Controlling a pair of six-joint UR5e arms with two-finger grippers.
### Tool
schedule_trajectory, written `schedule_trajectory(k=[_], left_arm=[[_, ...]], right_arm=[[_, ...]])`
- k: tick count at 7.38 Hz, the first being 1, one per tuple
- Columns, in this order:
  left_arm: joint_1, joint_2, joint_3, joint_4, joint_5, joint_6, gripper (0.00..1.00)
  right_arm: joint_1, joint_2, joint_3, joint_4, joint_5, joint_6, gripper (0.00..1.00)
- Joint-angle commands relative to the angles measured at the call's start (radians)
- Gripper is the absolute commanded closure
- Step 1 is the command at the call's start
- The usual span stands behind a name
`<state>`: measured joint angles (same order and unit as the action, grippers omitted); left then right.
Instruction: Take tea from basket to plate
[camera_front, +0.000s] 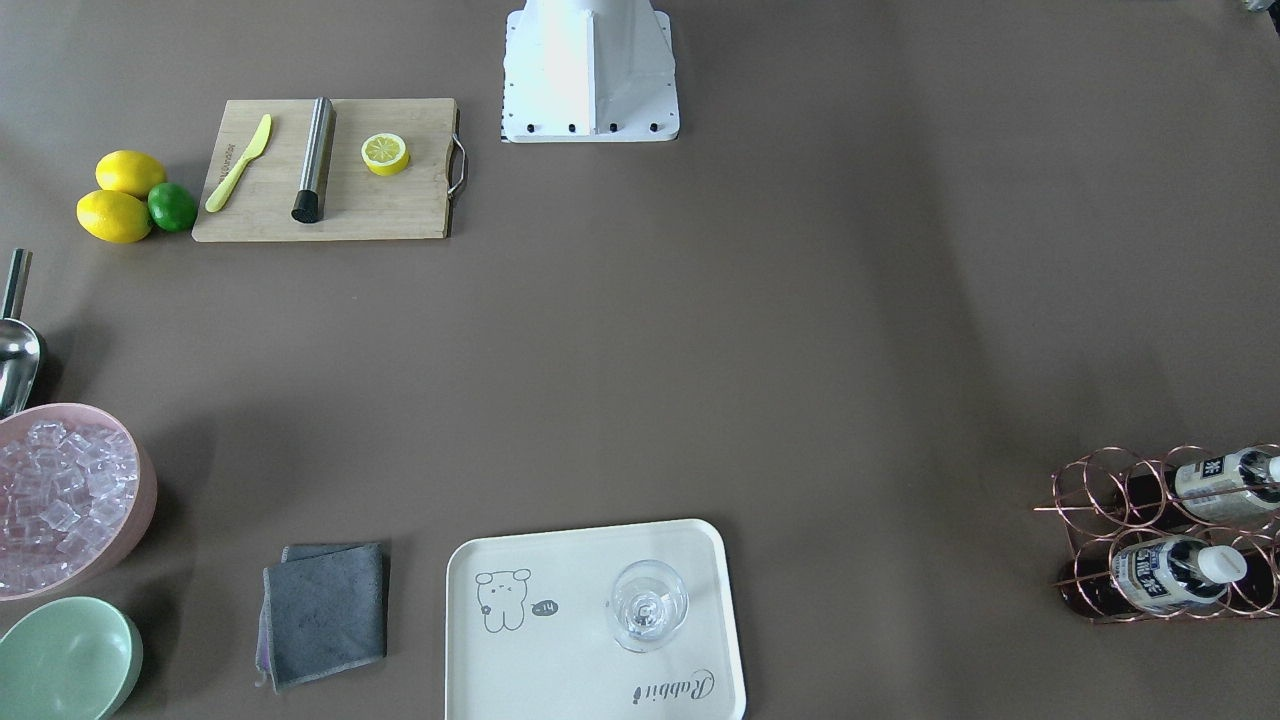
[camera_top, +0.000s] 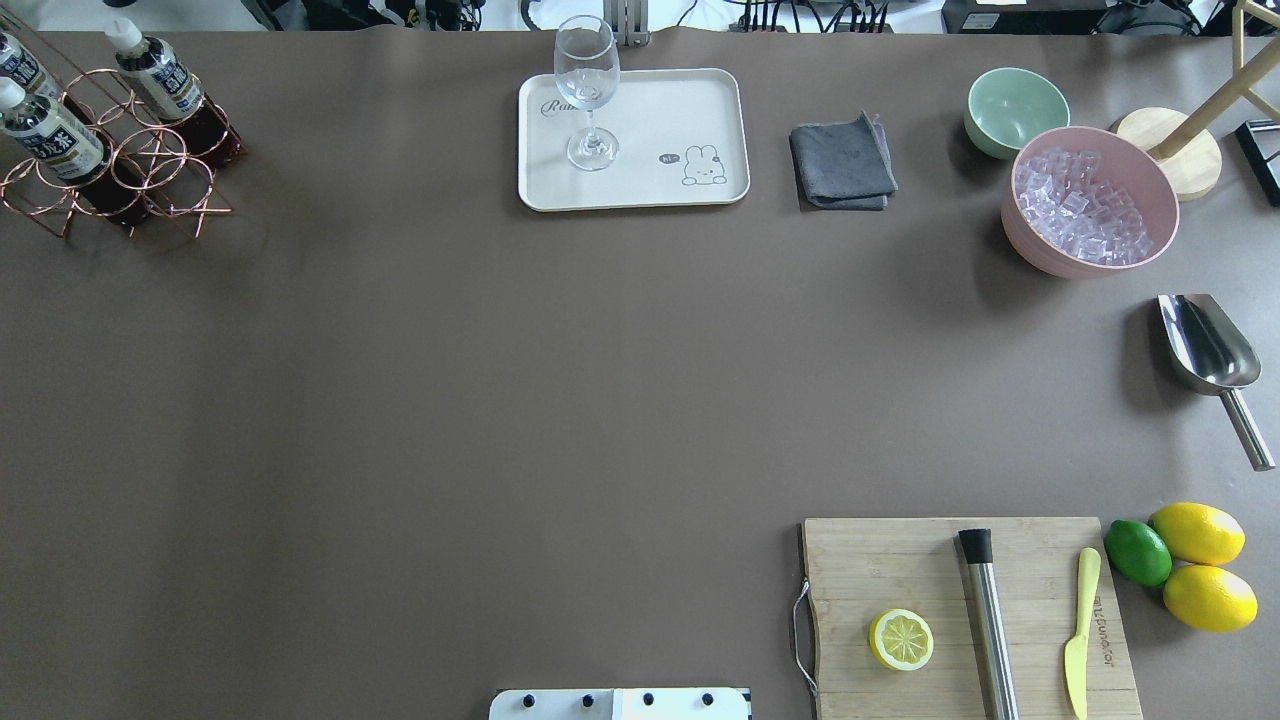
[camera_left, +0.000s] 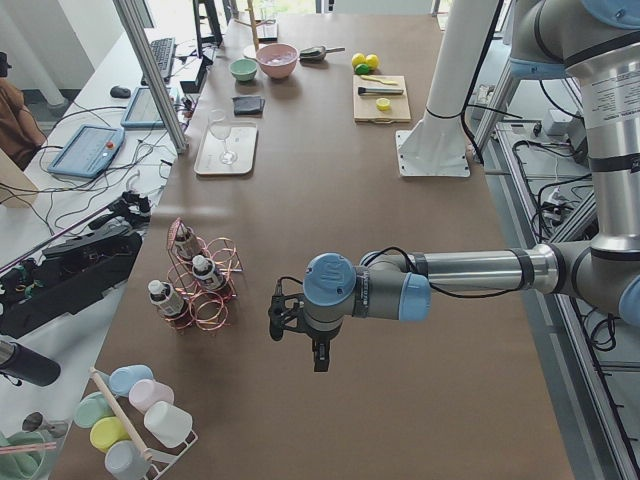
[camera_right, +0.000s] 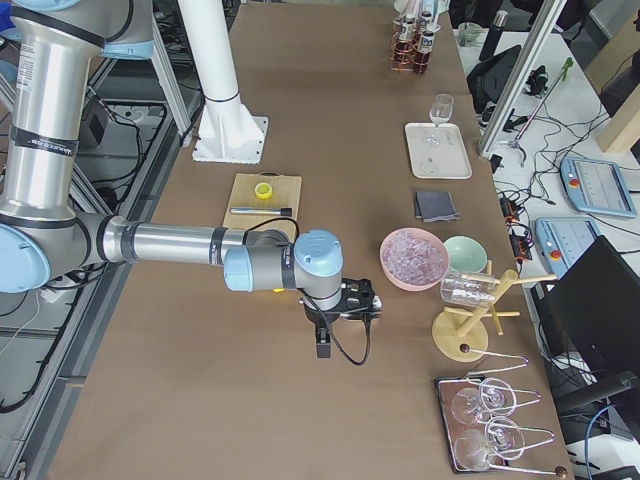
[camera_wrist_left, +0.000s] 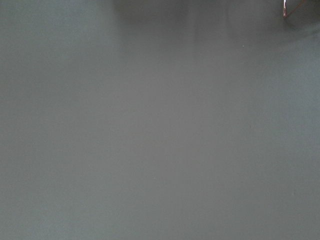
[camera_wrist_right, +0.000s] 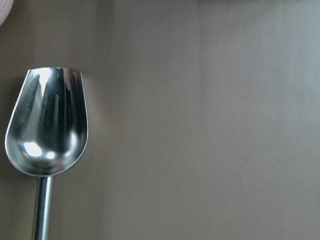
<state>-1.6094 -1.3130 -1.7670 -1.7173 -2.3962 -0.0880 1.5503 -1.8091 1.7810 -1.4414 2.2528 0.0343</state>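
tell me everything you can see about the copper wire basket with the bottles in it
The basket is a rose-gold wire carrier built of round rings joined side by side, open and see-through. It stands upright on the brown table, at the far left corner in the overhead view, well apart from the tray. Three tea bottles with white caps stand in its rings; the rings nearest the robot look empty. Only the table and the bottles touch it.
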Motion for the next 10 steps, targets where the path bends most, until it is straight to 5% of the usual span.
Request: schedule_trajectory(k=[1,10], left_arm=[[0.002,0.001,0.001,0.001,-0.001,0.001,0.02],[0.002,0.0,0.035,0.001,0.0,-0.003,0.02]], right_arm=[[0.002,0.002,0.002,-0.004,0.028,0.001,0.0],[0.004,-0.002,-0.006,-0.01,0.034,0.001,0.0]])
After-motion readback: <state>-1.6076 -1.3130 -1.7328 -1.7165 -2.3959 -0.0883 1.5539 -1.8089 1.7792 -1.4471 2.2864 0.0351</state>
